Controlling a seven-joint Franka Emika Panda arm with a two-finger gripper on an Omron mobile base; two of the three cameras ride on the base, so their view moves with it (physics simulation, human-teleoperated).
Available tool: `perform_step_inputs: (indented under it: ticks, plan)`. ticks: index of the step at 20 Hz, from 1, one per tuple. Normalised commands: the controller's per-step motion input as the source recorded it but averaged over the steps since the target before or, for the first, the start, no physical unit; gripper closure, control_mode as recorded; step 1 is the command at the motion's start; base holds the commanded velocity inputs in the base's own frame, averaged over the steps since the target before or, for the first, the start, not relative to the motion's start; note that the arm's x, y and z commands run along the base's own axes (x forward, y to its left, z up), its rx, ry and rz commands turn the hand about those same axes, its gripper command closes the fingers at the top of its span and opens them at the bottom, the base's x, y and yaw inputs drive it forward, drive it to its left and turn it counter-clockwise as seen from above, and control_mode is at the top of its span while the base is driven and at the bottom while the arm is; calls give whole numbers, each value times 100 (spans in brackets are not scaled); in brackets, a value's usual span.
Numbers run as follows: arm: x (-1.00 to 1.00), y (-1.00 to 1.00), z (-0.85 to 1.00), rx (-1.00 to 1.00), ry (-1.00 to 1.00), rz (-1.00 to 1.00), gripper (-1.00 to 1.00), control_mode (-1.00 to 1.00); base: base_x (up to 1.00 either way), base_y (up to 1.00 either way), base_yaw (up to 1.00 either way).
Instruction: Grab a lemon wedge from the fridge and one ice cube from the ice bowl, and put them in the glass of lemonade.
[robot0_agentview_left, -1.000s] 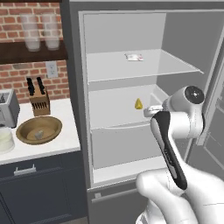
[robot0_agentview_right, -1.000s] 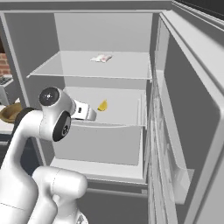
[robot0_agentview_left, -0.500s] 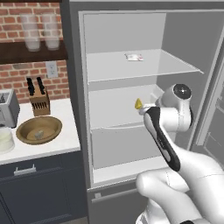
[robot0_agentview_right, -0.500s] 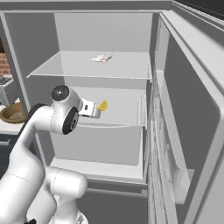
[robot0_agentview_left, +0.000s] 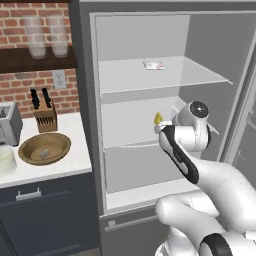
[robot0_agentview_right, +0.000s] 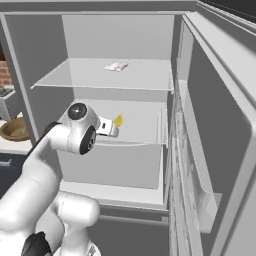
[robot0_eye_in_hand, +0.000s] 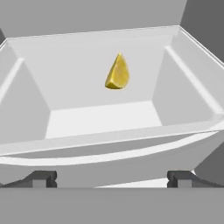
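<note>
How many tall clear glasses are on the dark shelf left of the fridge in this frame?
2. One tall clear glass stands at the left on the dark shelf, the other tall glass just right of it. More may be hidden beyond the picture's left edge.

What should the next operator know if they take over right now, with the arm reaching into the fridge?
Pincer: open, empty, aimed at the lemon wedge, not touching it.
Lemon wedge: on the middle shelf of the open fridge, just ahead of the hand.
Ice bowl: on the counter left of the fridge, with a small pale piece inside, probably the ice cube.
Done: fridge door open, arm lined up on the wedge.
Left: grasp the wedge, take one ice cube, put both in the glass of lemonade.
</note>
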Motion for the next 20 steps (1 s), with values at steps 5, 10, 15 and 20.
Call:
perform_step_inputs:
  ticks: [5,10,15,20]
  plan:
    - [44,0,0,2,9,0,-100,-100,0,0,0]
    - [47,0,-7,0,3,0,-100,-100,0,0,0]
    - [44,0,-25,0,0,0,-100,-100,0,0,0]
    - [41,0,-10,0,0,0,-100,-100,0,0,0]
